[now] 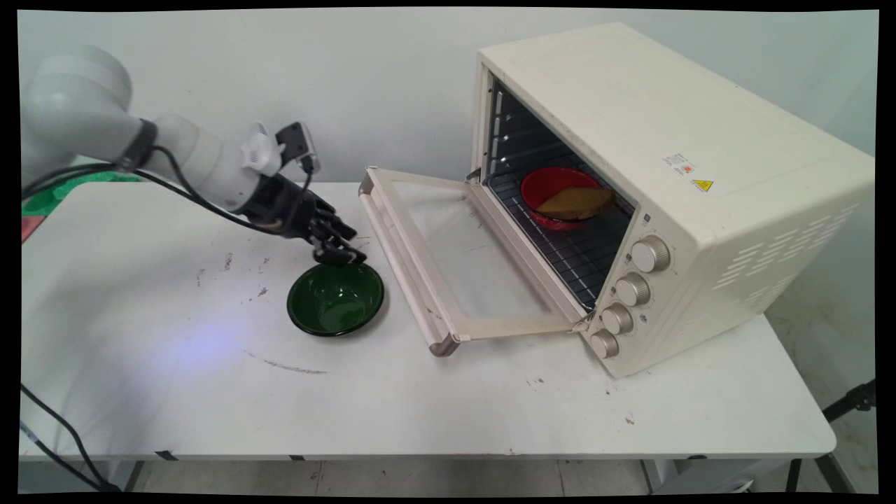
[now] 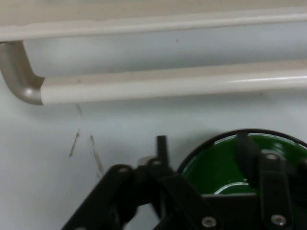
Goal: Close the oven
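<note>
Gripper point(image 1: 341, 253) at far rim of green bowl point(image 1: 336, 299), straddling it.

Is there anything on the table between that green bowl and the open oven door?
No: only bare, scuffed table separates the green bowl from the oven door; both views show it.

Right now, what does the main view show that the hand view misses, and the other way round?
Only the main view shows the toaster oven with its four knobs, its rack, and the red bowl on the rack holding a brown piece of food.

Only the hand view shows, up close, one finger outside the green bowl's rim and the other over its inside.

Both show the gripper at the green bowl's rim, the open oven door's handle and the scuffed white table.
</note>
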`<state>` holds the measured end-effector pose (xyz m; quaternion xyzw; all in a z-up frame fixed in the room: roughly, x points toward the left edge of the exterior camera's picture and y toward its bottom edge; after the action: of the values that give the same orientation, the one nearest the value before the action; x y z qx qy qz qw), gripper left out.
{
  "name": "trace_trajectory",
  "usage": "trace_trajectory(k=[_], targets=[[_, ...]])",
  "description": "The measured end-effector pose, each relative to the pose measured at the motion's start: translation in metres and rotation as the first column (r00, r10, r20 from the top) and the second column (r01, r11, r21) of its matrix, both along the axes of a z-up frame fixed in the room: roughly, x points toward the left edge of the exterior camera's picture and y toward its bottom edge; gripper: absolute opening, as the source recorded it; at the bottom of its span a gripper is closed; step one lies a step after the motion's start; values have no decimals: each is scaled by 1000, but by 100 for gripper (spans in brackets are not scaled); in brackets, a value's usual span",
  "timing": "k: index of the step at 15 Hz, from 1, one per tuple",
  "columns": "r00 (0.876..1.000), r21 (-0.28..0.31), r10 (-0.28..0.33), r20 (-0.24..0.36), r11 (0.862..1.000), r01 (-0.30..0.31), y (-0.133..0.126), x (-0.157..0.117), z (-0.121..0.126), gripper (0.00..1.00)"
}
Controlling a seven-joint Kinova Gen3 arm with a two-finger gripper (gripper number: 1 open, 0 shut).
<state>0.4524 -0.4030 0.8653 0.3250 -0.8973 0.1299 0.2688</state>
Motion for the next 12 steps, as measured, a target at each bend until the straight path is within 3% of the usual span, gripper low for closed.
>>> trace_trajectory(k=[8,12], targets=[[999,-21,-5,-32,1000,4,-23,-17,-28,0],[994,-90,-4,-111,996,-6,-35,-24,-26,0]])
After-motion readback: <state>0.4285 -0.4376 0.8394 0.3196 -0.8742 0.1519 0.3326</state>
